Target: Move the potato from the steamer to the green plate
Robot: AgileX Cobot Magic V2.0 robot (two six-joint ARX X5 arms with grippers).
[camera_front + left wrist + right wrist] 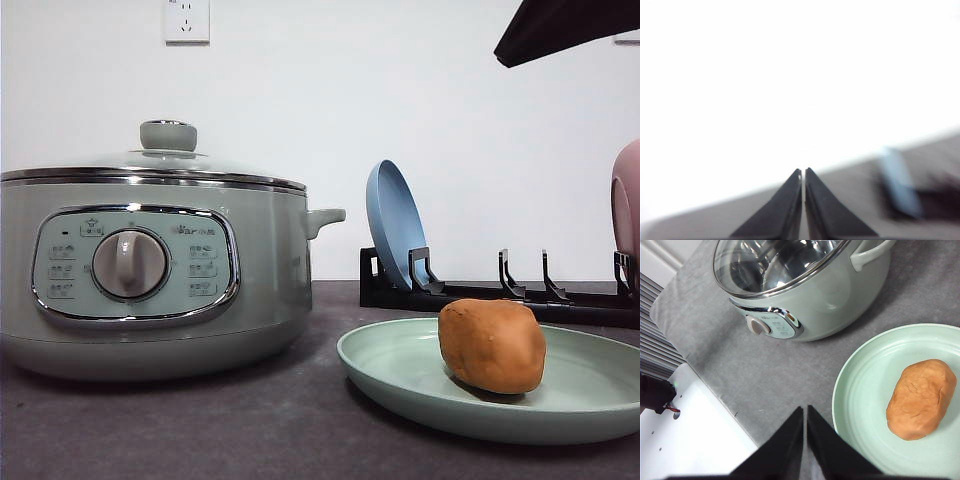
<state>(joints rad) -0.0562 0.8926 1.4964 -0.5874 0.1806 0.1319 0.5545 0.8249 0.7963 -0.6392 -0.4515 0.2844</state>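
- Resting on the green plate (400, 385), the potato (492, 345) lies near the plate's middle in the front view, touching its flat inner surface.
- From the right wrist view, the potato (921, 398) is an oblong orange-brown lump with a faint crease, lying on the plate (865, 390) clear of the raised rim.
- The steamer (150, 270) stands on the dark grey counter (200, 430) just left of the plate, apart from it, its glass lid (150, 160) on and its dial facing the camera.
- The right tool (805, 412) hangs above the counter beside the plate's near edge, clenched with its black fingers pressed together, grasping nothing.
- The left tool (803, 174) is likewise clenched and empty, its fingers meeting at a thin seam against a bright wall.
- Behind the plate, a black rack (470, 292) holds a blue plate (395, 225) on edge and, at the far right, a pink plate (627, 200).
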